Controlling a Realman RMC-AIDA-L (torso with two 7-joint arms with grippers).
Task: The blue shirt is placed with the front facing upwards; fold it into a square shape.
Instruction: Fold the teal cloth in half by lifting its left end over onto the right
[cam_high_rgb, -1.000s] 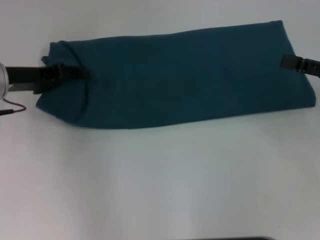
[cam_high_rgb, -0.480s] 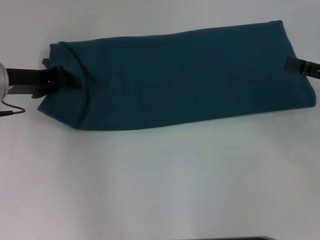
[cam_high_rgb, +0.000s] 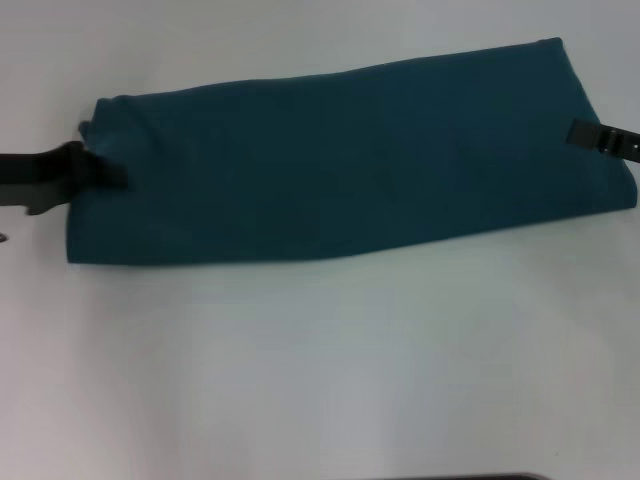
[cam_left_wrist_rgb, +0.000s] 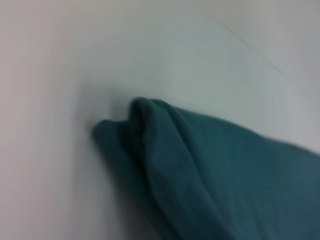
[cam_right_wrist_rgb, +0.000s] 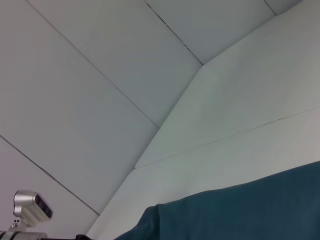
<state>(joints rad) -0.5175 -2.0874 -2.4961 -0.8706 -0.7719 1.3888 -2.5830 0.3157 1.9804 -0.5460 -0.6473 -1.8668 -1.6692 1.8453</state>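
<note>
1. Blue shirt (cam_high_rgb: 350, 160): dark teal-blue fabric, folded into one long band lying flat on the white table.
2. Pose: the band runs across the far half of the table in the head view, its right end farther away than its left end.
3. Surface: plain and smooth; no lettering or label shows.
4. Left end: rounded, stacked folds of cloth, seen close in the left wrist view (cam_left_wrist_rgb: 200, 170).
5. Right end: squared off, reaching almost to the picture's edge.
</note>
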